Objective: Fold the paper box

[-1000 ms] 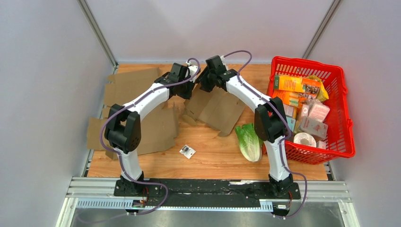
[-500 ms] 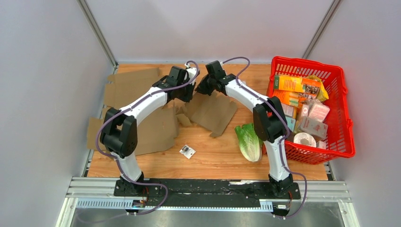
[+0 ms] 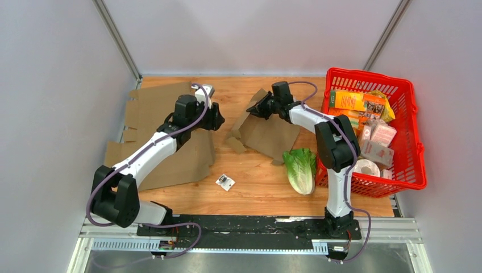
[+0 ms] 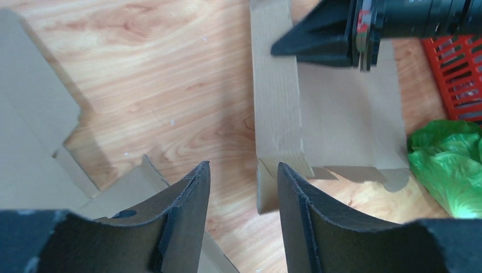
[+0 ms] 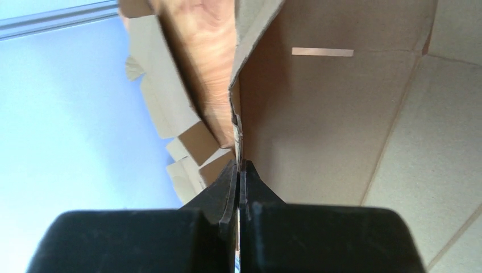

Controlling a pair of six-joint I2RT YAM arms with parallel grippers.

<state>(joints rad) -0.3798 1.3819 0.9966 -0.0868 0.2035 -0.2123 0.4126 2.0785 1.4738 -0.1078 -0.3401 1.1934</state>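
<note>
now that the left pincer (image 3: 217, 120) has let go and drawn back left, jaws apart, the right pincer (image 3: 254, 109) has clenched on the raised edge of the cardboard box (image 3: 268, 136), lying mid wooden counter (image 3: 256, 190) between pale grey walls (image 3: 57, 85).

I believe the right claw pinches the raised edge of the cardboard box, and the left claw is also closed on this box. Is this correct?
Not quite. The left claw is open and holds nothing; the left wrist view shows the cardboard box beyond its fingertips, untouched. The right claw does pinch the raised edge.
</note>
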